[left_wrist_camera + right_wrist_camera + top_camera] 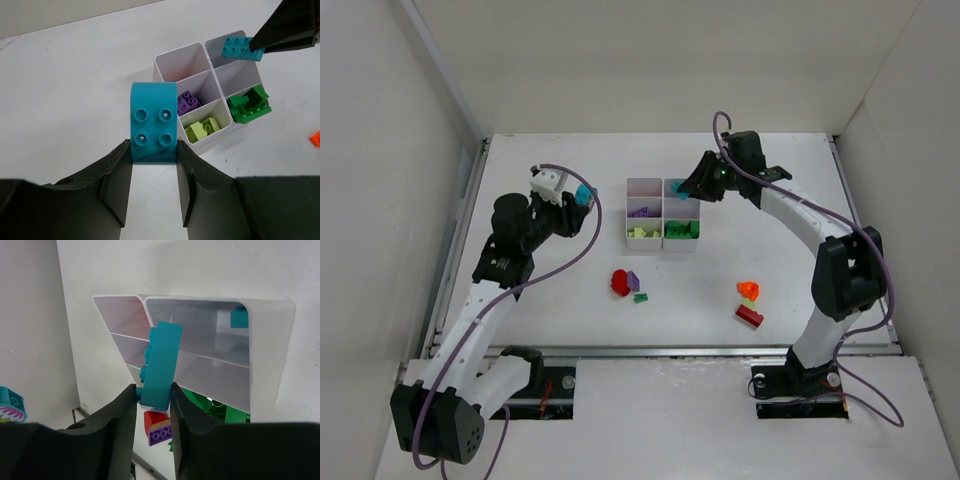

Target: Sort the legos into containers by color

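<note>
Top view: left gripper (582, 195) hangs left of the tray (643, 188), clenched on a cyan arch brick (585, 192), probably waiting its turn. Right gripper (692, 190) sits over the tray's far right compartment. A red lego (619, 283) and an orange lego (748, 289) lie unsorted on the counter (560, 320).

Left wrist: arch brick pinched by its sides. Purple bricks (187, 102), yellow-green bricks (202, 129) and green bricks (248, 104) each have their own compartment.

Right wrist: gripper grasps a flat cyan brick (161, 365) on edge, above the compartment holding another cyan piece (239, 317). The colours match, so a drop seems next.
</note>
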`<action>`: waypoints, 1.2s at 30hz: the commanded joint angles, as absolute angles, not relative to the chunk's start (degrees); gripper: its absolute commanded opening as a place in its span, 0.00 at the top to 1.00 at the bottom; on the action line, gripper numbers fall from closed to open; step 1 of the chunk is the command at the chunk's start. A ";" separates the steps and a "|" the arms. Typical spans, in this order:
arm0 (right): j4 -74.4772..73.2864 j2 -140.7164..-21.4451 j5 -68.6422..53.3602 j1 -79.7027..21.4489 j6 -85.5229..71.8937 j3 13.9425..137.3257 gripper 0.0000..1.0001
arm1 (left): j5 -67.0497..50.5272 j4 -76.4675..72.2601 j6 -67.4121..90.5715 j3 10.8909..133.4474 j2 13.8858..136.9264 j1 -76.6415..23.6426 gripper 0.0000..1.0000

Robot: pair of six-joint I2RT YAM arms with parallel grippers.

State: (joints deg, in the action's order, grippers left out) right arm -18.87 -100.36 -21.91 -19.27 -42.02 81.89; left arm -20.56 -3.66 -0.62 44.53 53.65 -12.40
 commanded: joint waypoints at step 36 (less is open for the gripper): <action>-10.47 -92.12 -26.44 -26.62 -6.90 86.14 0.00 | -43.45 -10.88 -6.32 43.86 50.98 -12.66 1.00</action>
State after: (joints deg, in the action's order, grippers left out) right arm -16.58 -99.59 -22.55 -22.24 -27.24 83.07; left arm -29.47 -4.84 -3.38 43.90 52.64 -12.40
